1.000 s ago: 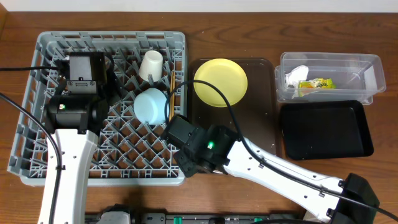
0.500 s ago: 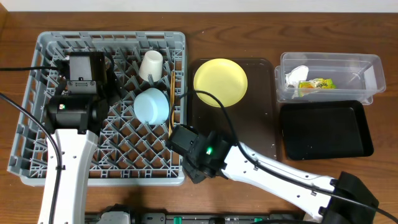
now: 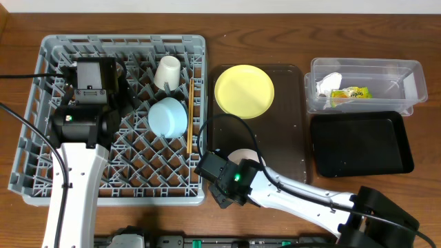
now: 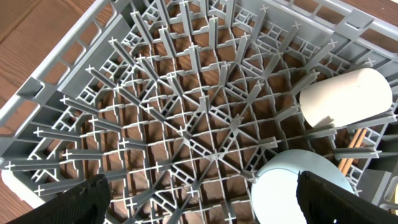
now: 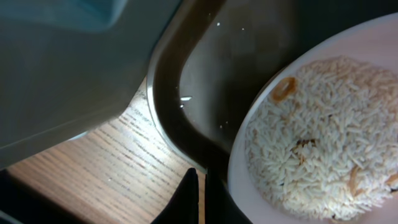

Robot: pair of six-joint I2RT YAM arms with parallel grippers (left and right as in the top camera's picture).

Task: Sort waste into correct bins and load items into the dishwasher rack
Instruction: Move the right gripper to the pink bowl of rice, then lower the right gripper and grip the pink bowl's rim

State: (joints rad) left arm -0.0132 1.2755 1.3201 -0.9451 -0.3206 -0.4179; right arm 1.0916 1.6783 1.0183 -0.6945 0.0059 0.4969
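Observation:
The grey dishwasher rack (image 3: pixel 41 138) holds a cream cup (image 3: pixel 167 71), a light blue bowl (image 3: pixel 167 116) and wooden chopsticks (image 3: pixel 190 116). My left gripper (image 4: pixel 205 208) hangs open over the rack, empty, with the blue bowl (image 4: pixel 292 186) by its right finger. A yellow plate (image 3: pixel 244 91) lies on the brown tray. The small white bowl (image 5: pixel 311 143) holds pale rice-like crumbs and sits at the tray's front left. My right gripper (image 5: pixel 202 199) is shut on nothing just left of that bowl, over the tray's corner. The clear tub (image 3: pixel 403 72) holds a white tissue (image 3: pixel 326 83) and the green-and-yellow wrapper (image 3: pixel 350 93).
A shallow black tray (image 3: pixel 362 143) lies in front of the clear tub. The brown serving tray (image 3: pixel 289 138) lies between the rack and the bins. In the right wrist view the rack's grey wall (image 5: pixel 62 62) stands close at upper left, with wooden table (image 5: pixel 93 168) below.
My right arm has drawn back toward the table's front edge and its jaws have shut. The chopsticks now show fully and the small white bowl partly. The left arm has not moved.

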